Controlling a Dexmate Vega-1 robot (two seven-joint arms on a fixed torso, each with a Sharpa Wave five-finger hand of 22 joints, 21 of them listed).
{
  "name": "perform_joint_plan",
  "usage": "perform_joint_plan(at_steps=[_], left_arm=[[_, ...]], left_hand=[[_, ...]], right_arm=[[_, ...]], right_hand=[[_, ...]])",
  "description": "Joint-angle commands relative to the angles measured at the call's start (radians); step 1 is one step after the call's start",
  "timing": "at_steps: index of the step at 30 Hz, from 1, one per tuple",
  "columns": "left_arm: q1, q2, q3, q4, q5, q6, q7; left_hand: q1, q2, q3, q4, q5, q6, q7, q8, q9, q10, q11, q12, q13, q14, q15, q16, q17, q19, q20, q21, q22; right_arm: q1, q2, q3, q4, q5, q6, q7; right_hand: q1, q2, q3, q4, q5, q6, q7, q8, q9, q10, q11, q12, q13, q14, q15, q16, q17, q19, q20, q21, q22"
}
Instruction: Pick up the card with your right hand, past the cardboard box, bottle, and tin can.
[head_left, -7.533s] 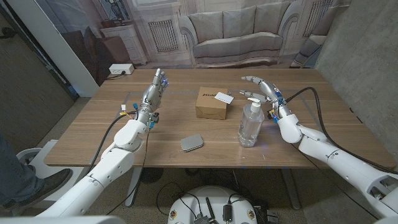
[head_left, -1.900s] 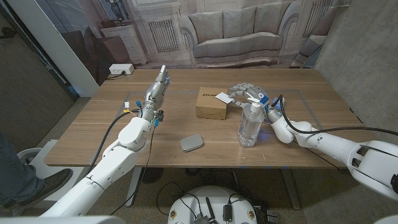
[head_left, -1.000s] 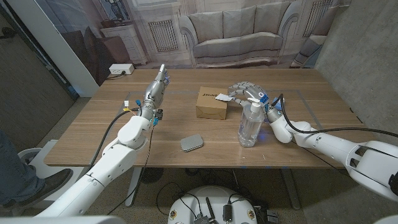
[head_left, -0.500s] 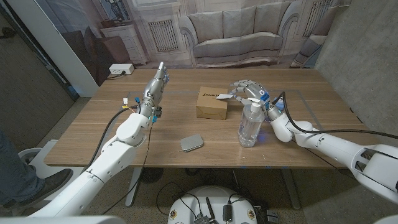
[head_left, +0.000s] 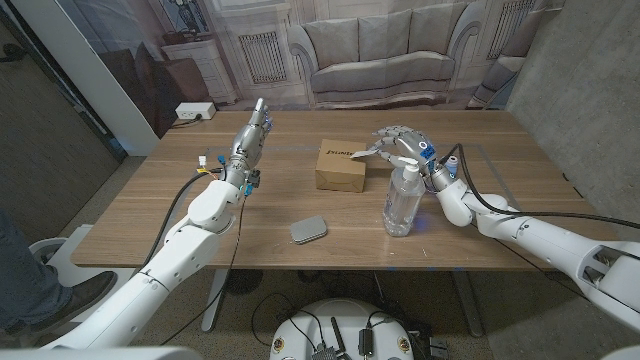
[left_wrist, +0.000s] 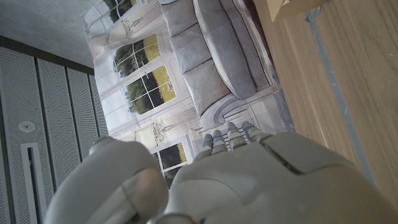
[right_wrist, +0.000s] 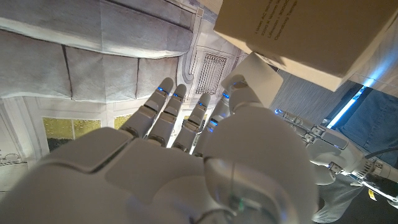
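On the wooden table (head_left: 500, 215) we note the cardboard box (head_left: 338, 166), bottle (head_left: 402, 197) and tin can (head_left: 309, 229). Our right hand (head_left: 402, 144) pinches the card (head_left: 362, 152) above the box. Left hand (head_left: 250, 136) stands open-fingered, holding nothing.

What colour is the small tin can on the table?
The tin can is grey, a dull metal tone; the head view shows it best.
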Motion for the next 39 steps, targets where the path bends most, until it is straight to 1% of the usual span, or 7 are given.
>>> perform_joint_plan(at_steps=[1,4,10,17,30,39], left_arm=[[0.005,-0.001,0.0,0.002,-0.002,-0.01,-0.001],[0.007,-0.001,-0.001,0.001,-0.002,-0.012,-0.001],[0.008,-0.001,-0.002,0.003,-0.005,-0.016,-0.004],[0.006,-0.003,-0.002,0.008,-0.007,-0.022,-0.009],[0.008,-0.001,-0.006,0.003,-0.007,-0.031,-0.013],[0.013,0.004,-0.011,0.0,-0.011,-0.039,-0.022]], left_hand=[[0.002,0.008,-0.006,-0.001,0.007,0.004,-0.003,-0.003,0.004,0.006,-0.001,0.001,0.001,-0.003,0.003,-0.001,0.004,-0.01,-0.049,-0.001,0.001],[0.003,0.008,-0.006,-0.001,0.007,0.003,-0.003,-0.004,0.004,0.007,-0.001,0.001,0.001,-0.002,0.003,-0.001,0.004,-0.01,-0.049,-0.001,0.001],[0.003,0.009,-0.007,-0.001,0.007,0.004,-0.004,-0.004,0.004,0.006,-0.001,0.001,0.001,-0.003,0.002,-0.001,0.004,-0.011,-0.049,-0.002,0.001],[0.004,0.009,-0.008,-0.001,0.007,0.004,-0.004,-0.004,0.004,0.007,-0.001,0.001,0.001,-0.003,0.003,-0.001,0.004,-0.01,-0.048,-0.002,0.001],[0.005,0.011,-0.011,-0.001,0.007,0.004,-0.003,-0.004,0.004,0.007,-0.001,0.001,0.001,-0.003,0.003,-0.001,0.004,-0.01,-0.049,-0.003,0.001],[0.005,0.011,-0.012,-0.001,0.007,0.004,-0.003,-0.004,0.004,0.006,0.0,0.0,0.001,-0.003,0.003,-0.001,0.004,-0.01,-0.049,-0.004,0.001]], right_arm=[[-0.034,-0.016,0.05,-0.053,0.013,-0.006,0.04],[-0.041,-0.021,0.06,-0.067,0.016,-0.007,0.05],[-0.058,-0.04,0.087,-0.1,0.045,0.008,0.099],[-0.077,-0.047,0.118,-0.127,0.062,0.006,0.125],[-0.1,-0.051,0.157,-0.169,0.066,-0.015,0.151],[-0.129,-0.073,0.188,-0.235,0.058,-0.051,0.167]], right_hand=[[0.002,0.007,-0.003,0.001,0.0,0.01,0.0,0.013,0.007,0.009,0.004,-0.003,0.005,0.005,-0.151,0.001,0.004,0.0,-0.112,-0.004,0.005],[0.002,0.007,-0.003,0.001,-0.001,0.008,0.001,0.014,0.008,0.009,0.004,-0.003,0.005,0.005,-0.151,0.001,0.004,0.001,-0.112,-0.004,0.005],[0.003,0.006,-0.005,0.002,-0.003,0.008,0.0,0.019,0.013,0.01,0.004,-0.003,0.005,0.004,-0.151,0.0,0.004,0.001,-0.111,-0.004,0.005],[0.002,0.004,-0.007,0.002,-0.004,0.009,0.0,0.023,0.017,0.011,0.004,-0.004,0.005,0.001,-0.149,-0.001,0.004,0.0,-0.11,-0.005,0.005],[0.003,0.004,-0.011,0.003,-0.007,0.007,0.0,0.032,0.028,0.012,0.004,-0.005,0.005,-0.005,-0.148,-0.003,0.004,-0.004,-0.109,-0.007,0.004],[0.005,0.004,-0.013,0.004,-0.009,0.006,0.0,0.039,0.036,0.012,0.004,-0.006,0.005,-0.007,-0.149,-0.003,0.004,-0.004,-0.109,-0.009,0.004]])
